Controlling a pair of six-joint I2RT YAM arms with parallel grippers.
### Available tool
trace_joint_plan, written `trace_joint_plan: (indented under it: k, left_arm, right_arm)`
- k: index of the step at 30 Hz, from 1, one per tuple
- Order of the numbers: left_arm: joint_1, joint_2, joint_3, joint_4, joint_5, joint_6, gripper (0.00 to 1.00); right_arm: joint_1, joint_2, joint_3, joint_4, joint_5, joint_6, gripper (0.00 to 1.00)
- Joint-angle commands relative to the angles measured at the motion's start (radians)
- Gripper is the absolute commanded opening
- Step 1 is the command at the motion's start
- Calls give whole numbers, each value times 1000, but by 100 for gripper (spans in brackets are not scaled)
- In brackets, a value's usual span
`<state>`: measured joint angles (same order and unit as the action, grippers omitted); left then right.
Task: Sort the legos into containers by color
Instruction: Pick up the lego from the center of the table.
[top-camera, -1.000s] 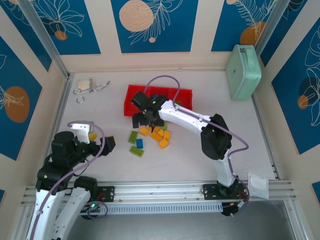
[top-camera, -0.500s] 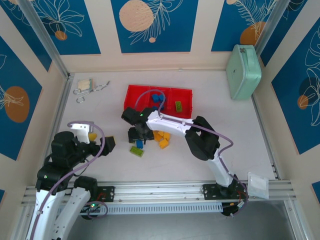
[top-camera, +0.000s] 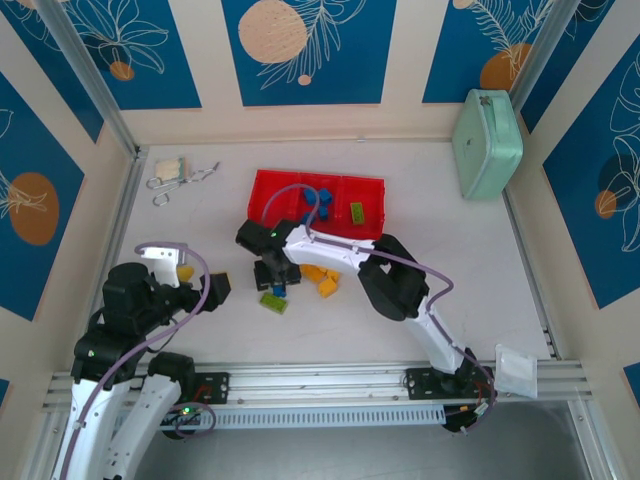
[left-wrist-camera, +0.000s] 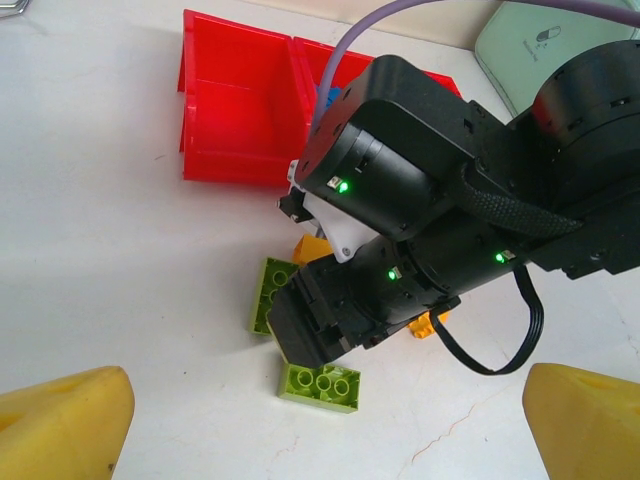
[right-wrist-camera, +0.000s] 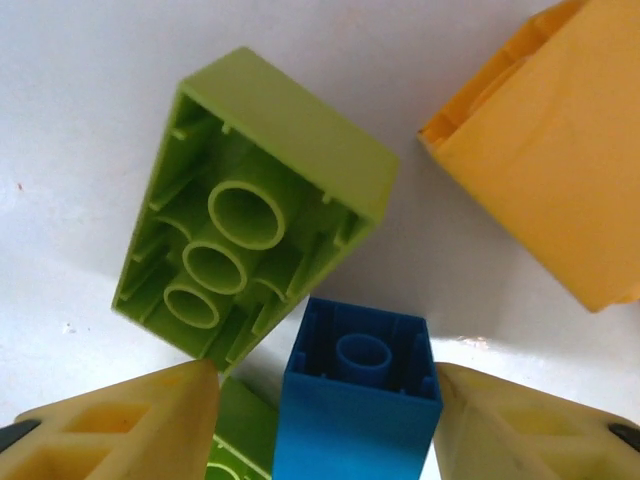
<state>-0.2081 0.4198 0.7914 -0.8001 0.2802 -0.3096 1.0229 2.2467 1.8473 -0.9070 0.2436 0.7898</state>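
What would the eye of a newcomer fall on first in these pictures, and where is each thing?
The right gripper stands out first: it hangs over the loose legos in the middle of the table, its yellow fingers on either side of a blue brick. Behind them lies the bright red tray, and a mint-green case sits at the far right corner.

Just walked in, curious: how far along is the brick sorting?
Early days. Done: blue plastic bricks lie in the middle compartment of the red plastic tray, one light green brick in its right one. In hand: the right pincer straddles a blue brick, not yet clamped. Left: orange-yellow bricks and green ones on the table.
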Motion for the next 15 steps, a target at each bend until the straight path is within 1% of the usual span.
trace_joint_plan:
  k: [1, 7, 15]
  left_arm:
    - [1, -3, -8, 17, 13, 4, 99]
    - [1, -2, -8, 16, 12, 4, 99]
    - [1, -2, -8, 15, 11, 4, 99]
  right_arm:
    - [8, 24, 23, -58, 18, -11, 56]
    - [6, 1, 6, -66, 47, -24, 48]
    - [-4, -18, -7, -67, 45, -36, 37]
